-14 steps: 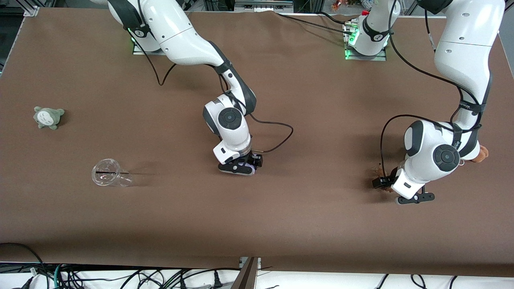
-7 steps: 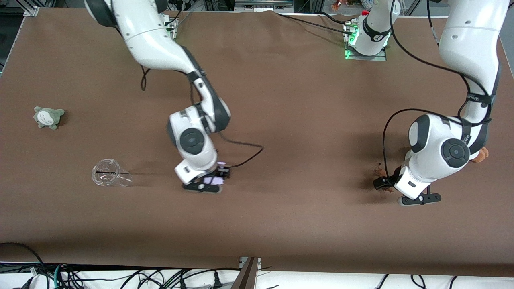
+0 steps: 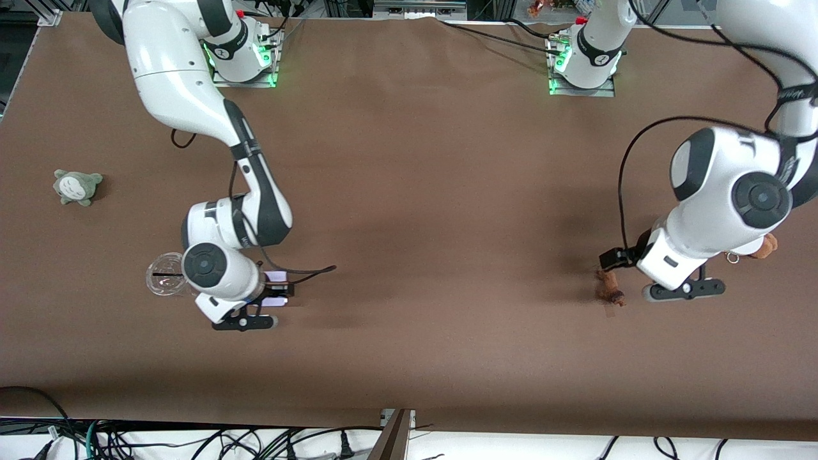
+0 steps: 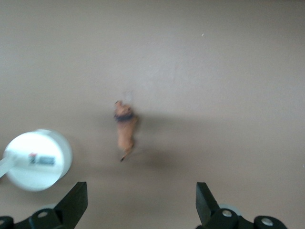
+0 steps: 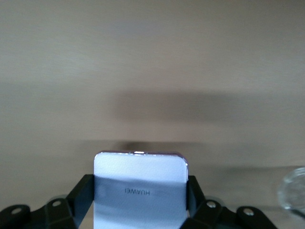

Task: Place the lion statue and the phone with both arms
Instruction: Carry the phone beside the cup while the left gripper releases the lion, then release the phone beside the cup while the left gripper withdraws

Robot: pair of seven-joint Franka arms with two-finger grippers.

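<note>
Now the right gripper is riding low over the table just beside the cup, its fingers clamped on the phone; a second ago it was holding the same phone over the table's middle, so it has been carrying it toward the right arm's end, and by my reading only the set-down is missing. Over at the left arm's end, the left gripper is hanging with its fingers spread wide and empty, above and beside the lion, which is lying on the cloth by itself; a second ago the gripper was sitting lower, right over the figurine, so the lion's half of the job is looking finished and that arm is pulling up. In the left wrist view a white round stand is sitting near the lion. The cup is looking empty. Farther off, a grey-green plush is lying near the right arm's end.
</note>
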